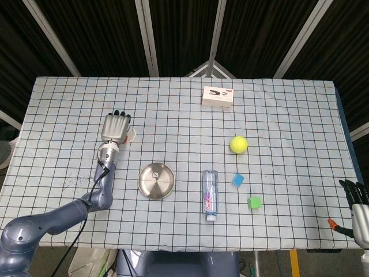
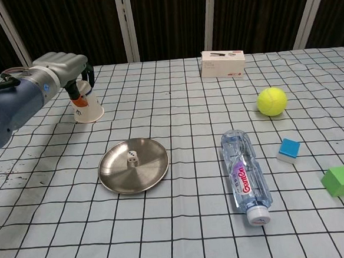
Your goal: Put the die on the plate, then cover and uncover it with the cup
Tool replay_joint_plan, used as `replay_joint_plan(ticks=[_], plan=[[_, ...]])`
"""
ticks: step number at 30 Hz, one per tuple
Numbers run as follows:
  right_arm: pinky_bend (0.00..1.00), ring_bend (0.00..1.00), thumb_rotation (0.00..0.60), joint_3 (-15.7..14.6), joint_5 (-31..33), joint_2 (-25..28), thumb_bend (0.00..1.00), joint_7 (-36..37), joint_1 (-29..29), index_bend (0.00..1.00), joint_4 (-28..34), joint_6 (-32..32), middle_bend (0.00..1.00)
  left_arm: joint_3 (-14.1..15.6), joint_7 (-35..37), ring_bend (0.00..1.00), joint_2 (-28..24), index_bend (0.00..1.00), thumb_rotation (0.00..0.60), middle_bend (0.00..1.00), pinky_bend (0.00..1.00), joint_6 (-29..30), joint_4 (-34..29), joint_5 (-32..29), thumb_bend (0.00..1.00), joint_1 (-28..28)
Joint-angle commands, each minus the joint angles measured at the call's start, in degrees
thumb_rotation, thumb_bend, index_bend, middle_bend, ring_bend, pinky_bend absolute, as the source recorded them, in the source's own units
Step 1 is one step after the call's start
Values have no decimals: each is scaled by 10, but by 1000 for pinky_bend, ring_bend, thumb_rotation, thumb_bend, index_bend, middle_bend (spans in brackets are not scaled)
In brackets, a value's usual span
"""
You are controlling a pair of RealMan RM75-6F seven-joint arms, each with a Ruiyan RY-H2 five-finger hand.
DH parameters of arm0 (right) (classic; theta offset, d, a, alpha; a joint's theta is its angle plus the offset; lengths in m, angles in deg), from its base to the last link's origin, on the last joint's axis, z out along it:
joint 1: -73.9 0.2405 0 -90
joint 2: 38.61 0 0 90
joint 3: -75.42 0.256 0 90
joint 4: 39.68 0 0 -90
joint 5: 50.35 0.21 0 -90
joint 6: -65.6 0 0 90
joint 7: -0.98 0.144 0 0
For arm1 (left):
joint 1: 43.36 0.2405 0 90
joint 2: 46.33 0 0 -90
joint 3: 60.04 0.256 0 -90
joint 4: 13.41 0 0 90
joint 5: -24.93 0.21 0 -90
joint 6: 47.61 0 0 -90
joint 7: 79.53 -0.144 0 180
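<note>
Chest view: bottle beside plate (ball beyond).
</note>
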Motion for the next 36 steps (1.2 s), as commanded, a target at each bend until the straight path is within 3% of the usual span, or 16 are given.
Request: replay_joint_plan(ticks=[1,13,20,24,28,32,36], plan=[[20,96,600,0,1,0,127,0,0,130,0,-1,137,1,-3,251,3,414,600,332,390,0,3,-2,359,0],[20,96,600,1,4,0,127,0,1,130,0,-5,137,-2,16,409,8,543,600,484,493,16,14,19,389,1],[20,96,600,1,3,0,127,2,2,130,1,-5,137,-10,32,420,-9,556,600,488,500,38,-18,37,394,6],[20,96,600,2,0,1,127,5,2,129,2,-3,137,-23,39,415,-47,557,600,473,499,52,-103,37,394,16],[20,95,600,1,-3,3,127,9,2,130,5,-2,137,-26,0,403,-114,544,600,458,499,80,-253,24,394,33],[20,96,600,0,-9,6,126,11,0,130,10,3,137,-23,-63,395,-177,530,600,444,498,89,-409,-43,394,43],[20,95,600,-1,-14,9,127,12,-1,130,15,9,137,-16,-119,393,-218,526,600,435,498,106,-524,-113,392,32]])
